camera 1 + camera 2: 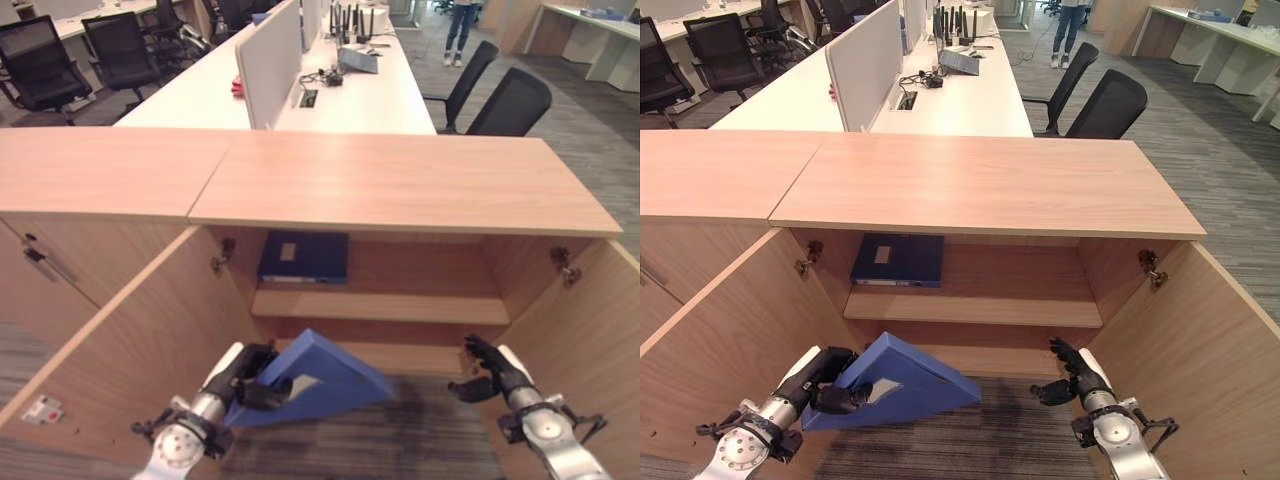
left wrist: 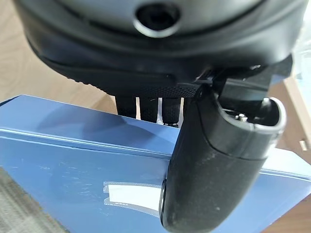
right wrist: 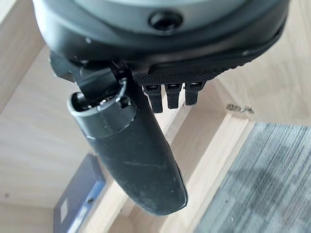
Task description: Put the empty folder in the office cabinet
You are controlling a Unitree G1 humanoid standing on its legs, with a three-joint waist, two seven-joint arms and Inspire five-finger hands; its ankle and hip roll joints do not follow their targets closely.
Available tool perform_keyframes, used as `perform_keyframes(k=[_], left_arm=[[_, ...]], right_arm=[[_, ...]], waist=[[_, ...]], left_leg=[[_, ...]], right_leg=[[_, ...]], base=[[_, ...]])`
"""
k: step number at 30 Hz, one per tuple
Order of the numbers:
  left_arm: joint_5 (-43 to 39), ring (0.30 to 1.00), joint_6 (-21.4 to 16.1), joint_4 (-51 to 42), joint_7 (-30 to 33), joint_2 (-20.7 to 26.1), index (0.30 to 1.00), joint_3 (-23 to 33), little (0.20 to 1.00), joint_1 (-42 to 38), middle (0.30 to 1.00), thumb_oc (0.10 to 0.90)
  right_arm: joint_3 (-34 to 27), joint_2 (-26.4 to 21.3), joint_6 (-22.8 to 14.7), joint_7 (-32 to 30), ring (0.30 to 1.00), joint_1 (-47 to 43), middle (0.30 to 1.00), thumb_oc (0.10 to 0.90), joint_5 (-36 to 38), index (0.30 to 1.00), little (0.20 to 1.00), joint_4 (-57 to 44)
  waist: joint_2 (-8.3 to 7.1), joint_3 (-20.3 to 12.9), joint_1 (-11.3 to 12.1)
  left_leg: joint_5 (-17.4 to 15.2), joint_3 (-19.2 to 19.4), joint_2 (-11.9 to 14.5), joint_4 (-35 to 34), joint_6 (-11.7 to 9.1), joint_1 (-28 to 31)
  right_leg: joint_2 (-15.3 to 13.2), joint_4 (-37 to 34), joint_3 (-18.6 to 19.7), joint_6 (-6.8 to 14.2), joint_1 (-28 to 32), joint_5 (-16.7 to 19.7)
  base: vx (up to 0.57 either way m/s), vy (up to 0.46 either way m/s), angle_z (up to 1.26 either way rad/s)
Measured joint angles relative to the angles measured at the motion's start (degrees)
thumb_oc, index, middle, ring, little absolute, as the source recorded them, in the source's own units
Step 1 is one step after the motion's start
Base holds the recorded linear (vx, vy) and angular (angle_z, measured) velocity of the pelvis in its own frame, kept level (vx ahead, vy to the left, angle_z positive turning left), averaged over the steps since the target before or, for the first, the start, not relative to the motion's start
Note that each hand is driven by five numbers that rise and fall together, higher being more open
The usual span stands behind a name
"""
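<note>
Left door [image 1: 120,340] of the cabinet [image 1: 400,180] swung wide, lower left of the head views. Just beside it, lower left: left hand [image 1: 245,378], thumb and fingers clamped on the near edge of a blue folder [image 1: 325,375]. Folder tilted, far corner pointing toward centre frame, held in front of the open cabinet, above the carpet and not yet inside. Pale label visible on its upper face.

Centre, above: one shelf [image 1: 380,305] across the cabinet. On its left part, a second folder [image 1: 303,256], dark blue, lying flat. Two folders in all.

Lower right: right hand [image 1: 490,372], fingers loosely bent, holding nothing, near the inner face of the right door [image 1: 590,340]. Two doors, both open, hinge hardware at each upper inner corner.

Upper frame, beyond the cabinet top: long white desk [image 1: 370,95] with a divider panel [image 1: 268,60], black chairs [image 1: 510,100] on both sides, a person's legs [image 1: 461,30] at the far top right.

Left wrist view, not available from the head: thumb pressed down on the light blue cover close to the label, fingers running past the folder's far edge.

Right wrist view: thumb and short fingers free in the air; past them the shelf edge, carpet, and the dark folder seen small in the lower left corner.
</note>
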Motion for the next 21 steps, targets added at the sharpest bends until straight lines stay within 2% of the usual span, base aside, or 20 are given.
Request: perform_keyframes(k=[11,17,21], left_arm=[[0.0,0.300,-1.0,-1.5,0.0,1.2,0.300,-2.7,0.300,-6.5,0.300,0.400],[-0.2,0.300,-1.6,-3.2,-0.1,2.5,0.300,-5.6,0.300,-9.2,0.300,0.400],[-0.3,0.300,-1.6,-4.3,-0.1,4.9,0.300,-5.6,0.300,-10.6,0.300,0.400]], right_arm=[[4.1,0.4,-0.3,0.4,0.900,-4.6,0.900,0.800,0.2,0.900,0.900,-0.2],[6.1,0.9,-0.5,0.4,0.900,-7.5,0.900,0.800,0.3,0.900,0.900,-4.4],[7.9,0.0,-0.5,0.9,0.900,-9.4,0.900,0.800,0.3,0.900,0.900,-4.4]], waist=[[-0.15,0.1,0.0],[-0.24,0.1,0.0],[-0.27,0.1,0.1]], left_leg=[[-0.2,0.1,0.0,-0.1,-0.3,0.0],[0.3,0.3,0.0,0.1,0.2,0.0],[0.3,0.3,0.0,0.0,0.2,0.0]], right_leg=[[0.0,0.0,0.1,0.1,0.0,0.1],[0.0,0.0,0.2,-0.2,0.0,0.4],[0.0,0.0,0.1,-0.2,0.0,0.4]], base=[[-0.01,-0.001,0.00],[0.00,0.000,0.00],[0.00,0.000,0.00]])
